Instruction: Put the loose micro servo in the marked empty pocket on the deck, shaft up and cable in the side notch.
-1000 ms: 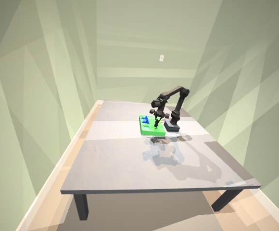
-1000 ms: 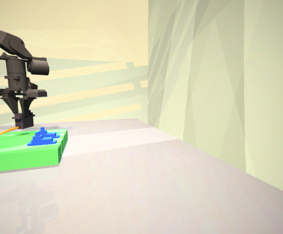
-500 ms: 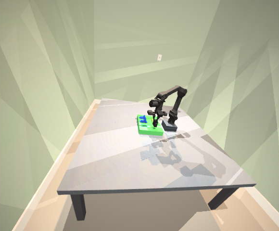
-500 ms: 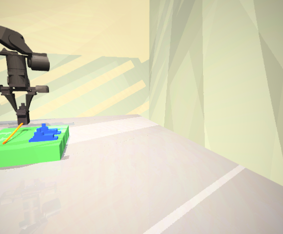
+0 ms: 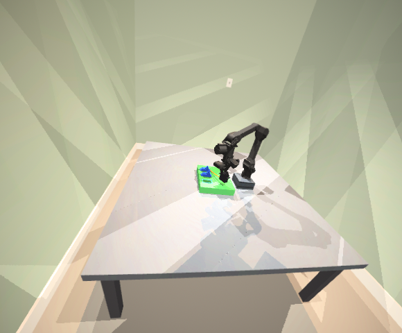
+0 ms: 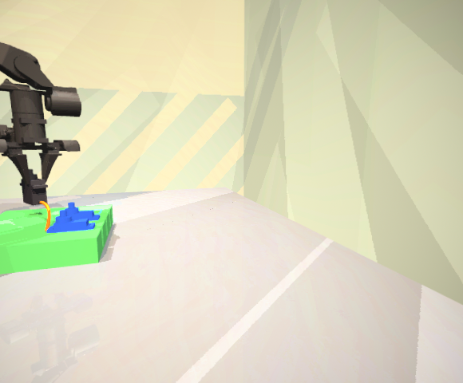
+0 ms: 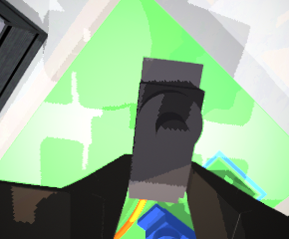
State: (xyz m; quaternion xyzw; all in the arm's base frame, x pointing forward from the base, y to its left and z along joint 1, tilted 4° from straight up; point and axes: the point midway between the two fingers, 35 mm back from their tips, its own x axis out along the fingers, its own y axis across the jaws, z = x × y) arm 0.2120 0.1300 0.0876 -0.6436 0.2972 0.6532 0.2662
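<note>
My gripper [image 5: 224, 173] [image 6: 34, 182] [image 7: 158, 165] is shut on the dark micro servo [image 6: 34, 195] [image 7: 166, 141] and holds it above the green deck [image 5: 215, 190] [image 6: 37, 252] [image 7: 110, 65]. The servo's round shaft side faces up toward the wrist camera. Its orange cable [image 6: 49, 214] [image 7: 134, 214] hangs from its near end in the wrist view, toward the blue servos. The pocket with a light-blue outline [image 5: 206, 181] [image 7: 242, 173] is empty, to the servo's lower right in the wrist view, partly hidden by a finger. The servo is turned at an angle to it.
Two blue servos [image 5: 206, 174] [image 6: 70, 224] sit on the deck beside the pocket; one blue servo [image 7: 159, 216] shows at the wrist view's bottom edge. The arm's dark base [image 5: 243, 180] [image 7: 15, 55] stands close beside the deck on the table [image 5: 151, 229].
</note>
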